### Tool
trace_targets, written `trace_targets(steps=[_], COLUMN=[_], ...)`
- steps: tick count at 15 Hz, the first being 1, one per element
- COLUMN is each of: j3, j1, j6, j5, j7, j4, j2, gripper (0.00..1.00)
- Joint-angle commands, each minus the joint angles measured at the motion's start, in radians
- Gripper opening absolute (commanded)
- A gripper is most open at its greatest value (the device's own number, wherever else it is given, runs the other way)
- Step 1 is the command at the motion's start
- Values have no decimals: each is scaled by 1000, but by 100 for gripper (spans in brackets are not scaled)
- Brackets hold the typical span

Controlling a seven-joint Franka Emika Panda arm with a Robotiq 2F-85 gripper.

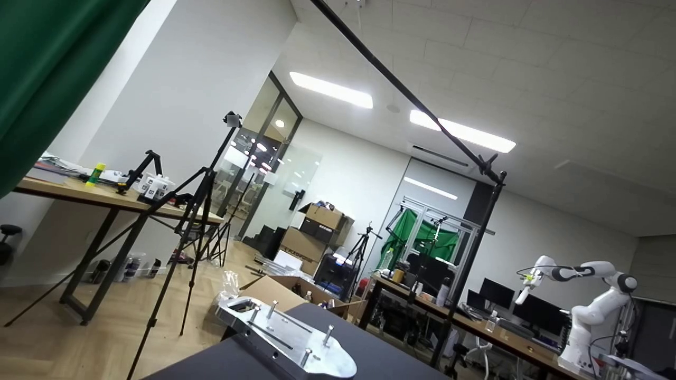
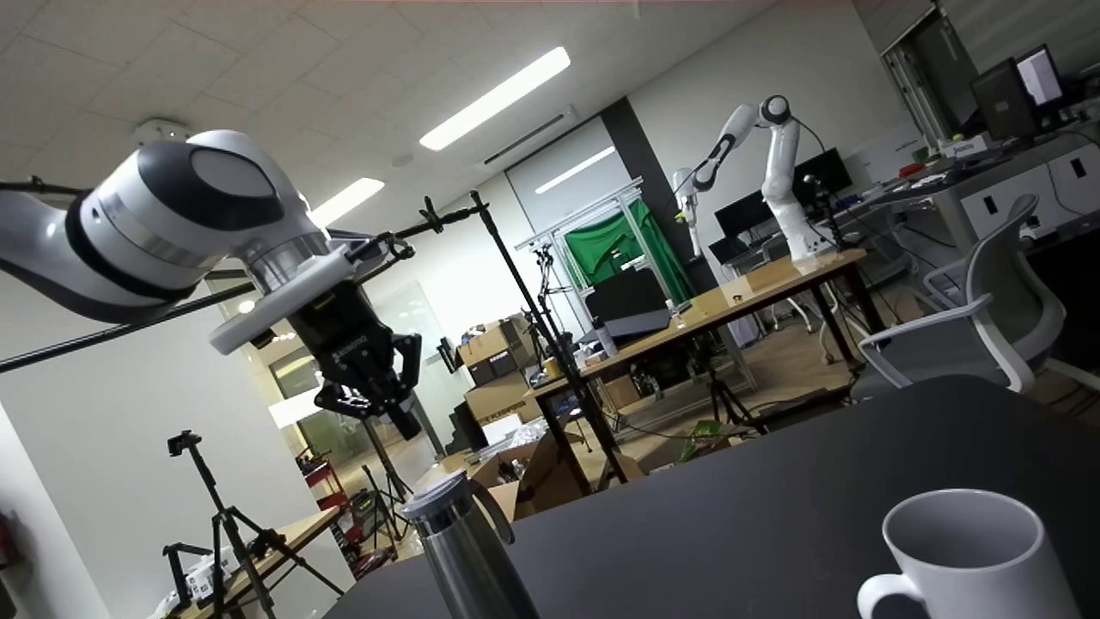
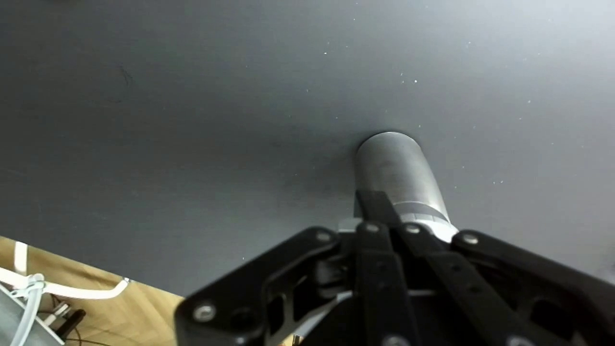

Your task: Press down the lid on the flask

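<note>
The flask point(image 2: 477, 563) is a slim steel jug with a dark handle, standing on the dark table in an exterior view. Its light grey lid point(image 2: 436, 496) sits on its top; whether it is fully seated I cannot tell. My gripper point(image 2: 406, 419) is above the lid and slightly to its left in that view, with a gap between. In the wrist view the black fingers of the gripper point(image 3: 377, 199) are together with nothing between them. They hide much of the lid point(image 3: 438, 228) and part of the flask point(image 3: 396, 166). Flask and gripper are out of view in the remaining exterior view.
A white mug point(image 2: 971, 559) stands on the dark table point(image 2: 730, 516), right of the flask. A metal plate with upright bolts point(image 1: 296, 338) lies on a dark surface in an exterior view. Tripods, boxes and another white arm point(image 1: 586, 316) are in the background.
</note>
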Motion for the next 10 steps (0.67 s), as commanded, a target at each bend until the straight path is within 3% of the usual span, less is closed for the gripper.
trace_targets(steps=[1,10], j3=[3,5], j1=[-5,-6], j6=[-2,3], j5=[1,-7], j7=[-1,-3], j4=[0,12], j2=[-1,10], gripper=[1,0])
